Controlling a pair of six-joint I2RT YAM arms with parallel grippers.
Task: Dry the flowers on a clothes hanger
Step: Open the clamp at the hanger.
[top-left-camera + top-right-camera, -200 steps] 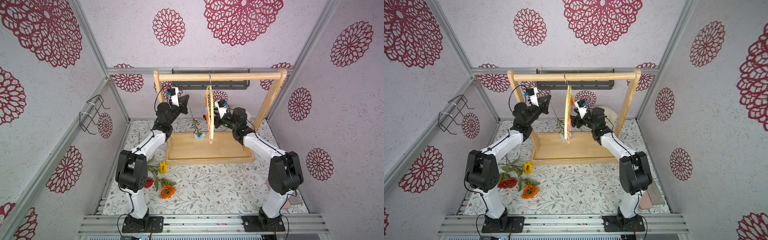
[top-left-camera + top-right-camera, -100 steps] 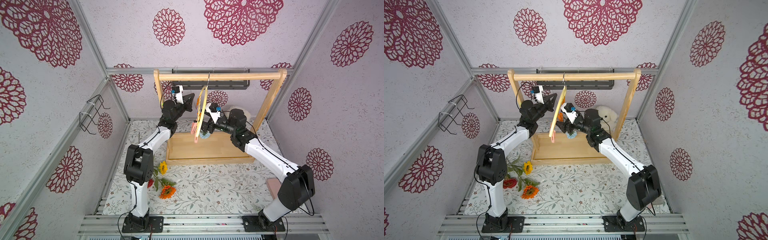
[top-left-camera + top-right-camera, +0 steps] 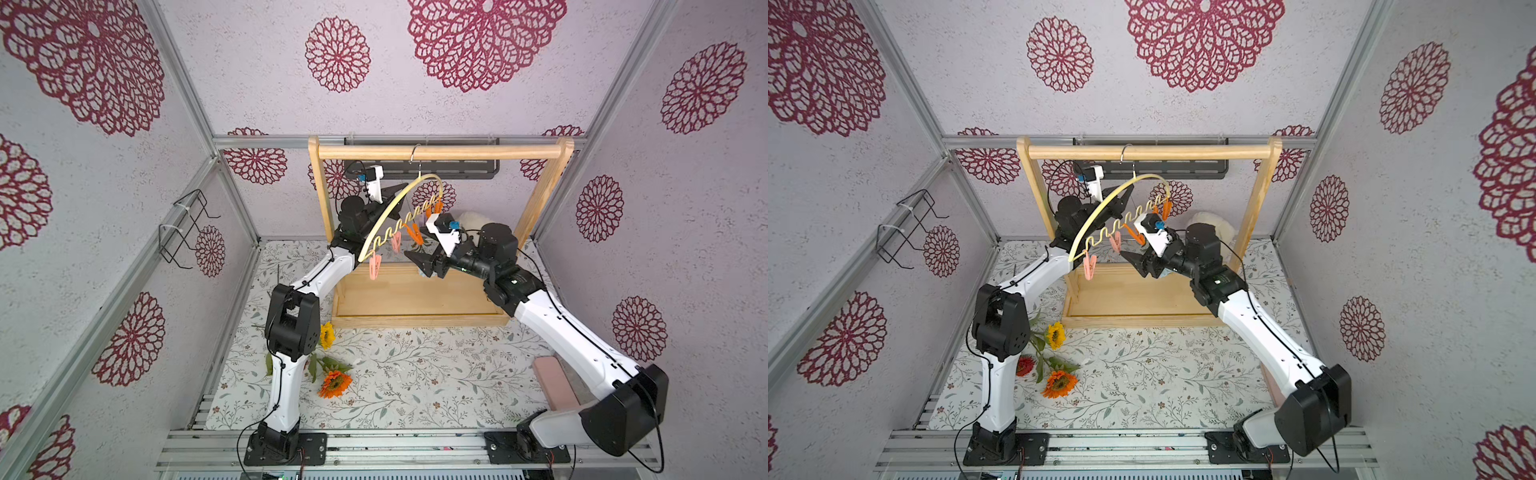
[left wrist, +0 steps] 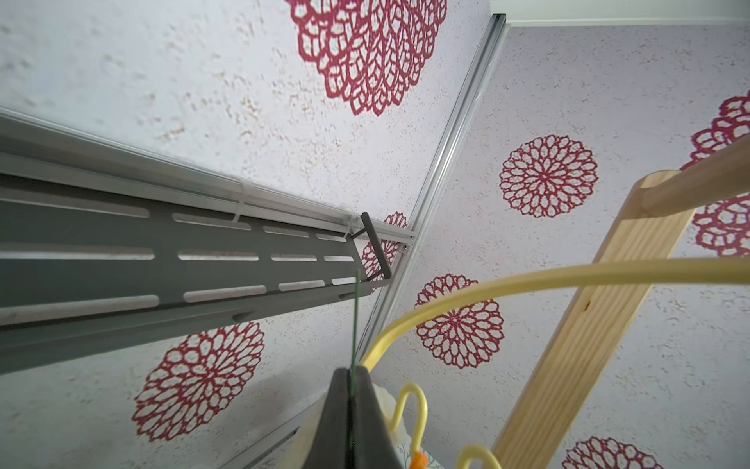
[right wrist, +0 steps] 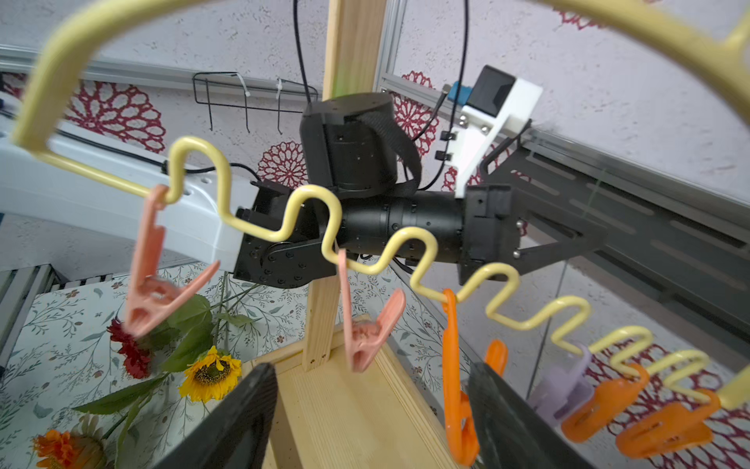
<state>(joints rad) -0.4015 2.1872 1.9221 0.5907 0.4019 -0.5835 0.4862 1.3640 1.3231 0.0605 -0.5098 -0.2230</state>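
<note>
Plainly, the pale yellow half-circle plastic clothes hanger [image 5: 308,193] is the centre of things. Its metal hook [image 3: 414,149] sits over the top bar of the light wooden rack [image 3: 457,151]. The hanger hangs aslant, one end of its wavy bottom bar low and the other high, so the pins dangle at different heights. On that bar hang two salmon-pink clothespins [image 5: 150,284] and a bright orange clothespin [image 5: 454,385], with more orange ones and a lilac one further along.

One flower is up here. Its thin green wire stem [image 4: 355,325] is pinched between the fully closed jaws of the left gripper [image 4: 350,377], and the bare end pokes past the tips just beside the hanger's arc. I judge it is held there so that a pin can bite it. Its bloom cannot be made out for sure.

The right gripper [image 5: 371,377] has its jaws spread wide and holds nothing. The orange clothespin hangs between them, close against one finger. That looks like a set-up for squeezing the pin's handles, which calls for centring the jaws on them first.

The other three flowers lie on the leaf-printed table mat [image 3: 415,374] near the left arm's base: a yellow sunflower [image 3: 327,336], an orange bloom [image 3: 334,384] and a red bloom [image 3: 1025,365].
</note>
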